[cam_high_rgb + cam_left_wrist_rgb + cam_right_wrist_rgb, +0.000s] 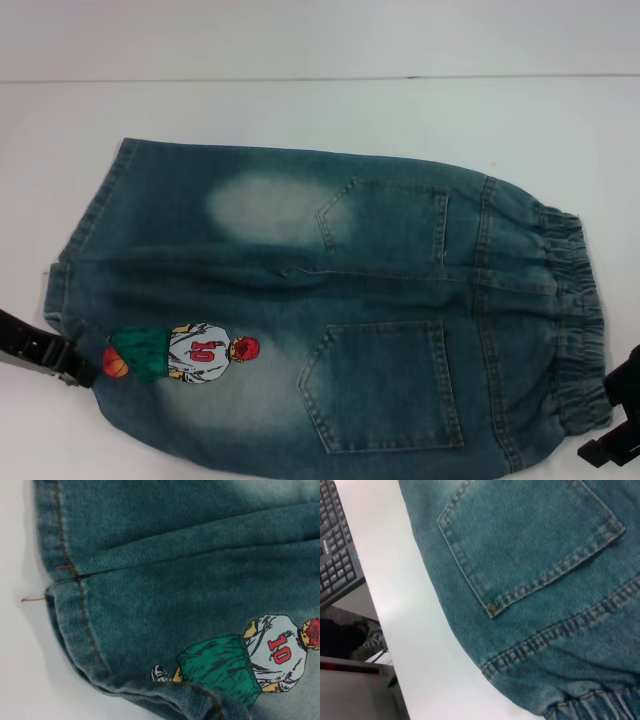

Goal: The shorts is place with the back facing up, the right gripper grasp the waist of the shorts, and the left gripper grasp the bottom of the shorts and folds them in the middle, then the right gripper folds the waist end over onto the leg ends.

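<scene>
The shorts [320,310] lie flat on the white table [300,110], back pockets up, with their long axis running left to right: the leg hems [85,250] at the left, the puckered elastic waist [575,310] at the right. The left gripper [75,368] sits at the near-left corner, touching the hem just beside the basketball-player print [185,355]; it is clenched on the denim. The right gripper [615,420] hangs at the near-right corner, just beside the waistband's near end, still open and holding nothing. Each claw is thus nearest its own end, and the fold in the middle would carry the near edge toward the far edge, across the long axis.
</scene>
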Robot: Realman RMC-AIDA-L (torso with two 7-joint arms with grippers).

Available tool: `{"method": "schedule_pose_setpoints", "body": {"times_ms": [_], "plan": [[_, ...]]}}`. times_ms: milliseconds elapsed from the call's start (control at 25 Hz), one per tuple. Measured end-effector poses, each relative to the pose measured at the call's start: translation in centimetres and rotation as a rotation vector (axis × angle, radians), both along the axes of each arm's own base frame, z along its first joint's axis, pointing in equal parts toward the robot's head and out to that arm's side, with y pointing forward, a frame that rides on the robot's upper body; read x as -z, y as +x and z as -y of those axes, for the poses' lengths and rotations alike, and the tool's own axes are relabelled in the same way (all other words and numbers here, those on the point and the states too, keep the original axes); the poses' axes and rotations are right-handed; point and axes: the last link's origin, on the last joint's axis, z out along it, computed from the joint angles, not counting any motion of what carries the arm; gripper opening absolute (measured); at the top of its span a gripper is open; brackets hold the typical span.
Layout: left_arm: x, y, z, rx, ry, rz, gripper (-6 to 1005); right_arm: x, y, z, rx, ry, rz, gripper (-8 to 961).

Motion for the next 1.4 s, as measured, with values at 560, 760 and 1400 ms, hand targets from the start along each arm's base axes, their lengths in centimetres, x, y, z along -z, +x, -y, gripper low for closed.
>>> {"method": "schedule_pose_setpoints", "body": {"times_ms": [560,760,1400], "plan": [[0.3,0.4,-0.2,0.013,-0.011,-0.002,87,-0.9,1.1,0.4,-0.053,0.117,-0.072,311],[0.2,0.3,-0.3,0.019,0.001,0.0,87,-0.9,1.2,0.7,-0.088,0.128,-0.117,201],[-1.2,0.6,-4.8,0.148,0.254,-0.03,86,-5.2,2.3,-0.6,-0.147,0.505,-0.373,53]]}}
